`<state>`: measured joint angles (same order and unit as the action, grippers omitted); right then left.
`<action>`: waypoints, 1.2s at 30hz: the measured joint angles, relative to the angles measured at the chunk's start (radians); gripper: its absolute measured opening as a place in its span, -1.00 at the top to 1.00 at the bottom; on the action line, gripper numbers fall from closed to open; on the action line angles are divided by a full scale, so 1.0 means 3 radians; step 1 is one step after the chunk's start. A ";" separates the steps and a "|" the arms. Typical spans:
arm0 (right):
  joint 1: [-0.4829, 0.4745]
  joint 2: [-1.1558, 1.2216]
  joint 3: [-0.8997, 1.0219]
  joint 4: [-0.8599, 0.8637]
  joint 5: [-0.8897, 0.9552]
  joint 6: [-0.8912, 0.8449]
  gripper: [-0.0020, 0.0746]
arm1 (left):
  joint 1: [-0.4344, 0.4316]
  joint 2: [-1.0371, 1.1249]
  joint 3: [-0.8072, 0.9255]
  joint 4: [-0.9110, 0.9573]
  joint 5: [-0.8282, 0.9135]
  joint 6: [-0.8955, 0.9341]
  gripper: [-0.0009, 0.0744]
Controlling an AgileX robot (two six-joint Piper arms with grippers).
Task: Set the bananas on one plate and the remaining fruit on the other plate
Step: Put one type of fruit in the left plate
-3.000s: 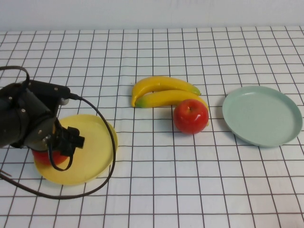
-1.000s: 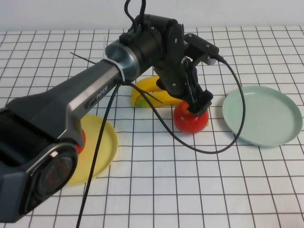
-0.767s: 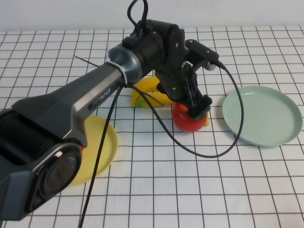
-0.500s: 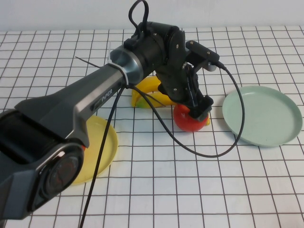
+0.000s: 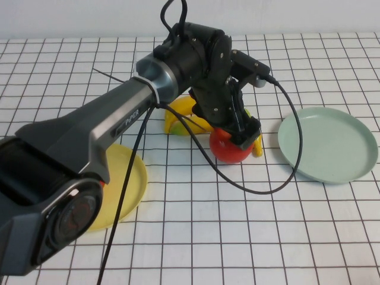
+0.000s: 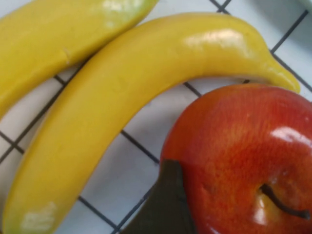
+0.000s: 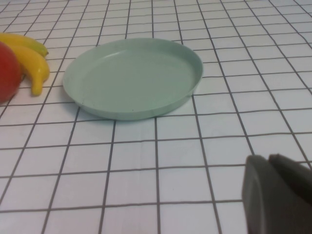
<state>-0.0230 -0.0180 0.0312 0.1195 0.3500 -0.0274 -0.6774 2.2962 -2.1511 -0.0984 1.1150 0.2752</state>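
Bananas (image 5: 190,116) lie side by side mid-worktop, mostly hidden under the left arm in the high view; the left wrist view shows both (image 6: 112,97), curved, glossy and yellow, flat on the grid. Tip of the nearer one pokes out right of the apple, pointing toward the front of the worktop.

Red apple (image 5: 228,147) sits just in front of the bananas, touching or nearly touching the nearer one. Left gripper (image 5: 240,132) is down right on top of it; one dark finger (image 6: 165,204) lies against the apple's side in the wrist view. Jaws are spread around the apple, and I can't tell whether they're actually squeezing it.

Second apple (image 5: 102,176) is only a red sliver behind the left arm's base, at the yellow plate (image 5: 127,181), front-left of the worktop.

Pale green plate is on the right, near the banana tip but not touching it, with nothing on it.

Right gripper (image 7: 278,195) isn't in the high view; its own camera shows it low over the grid, near side of the green plate, jaws pressed together, holding nothing.
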 joint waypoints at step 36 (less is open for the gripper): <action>0.0000 0.0000 0.0000 0.0000 0.0000 0.0000 0.99 | 0.0529 -0.1891 0.2982 0.1019 -0.1003 -0.1436 -0.58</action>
<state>-0.0230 -0.0180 0.0312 0.1195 0.3500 -0.0274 -0.5186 1.7287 -1.2565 0.2071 0.8142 -0.1555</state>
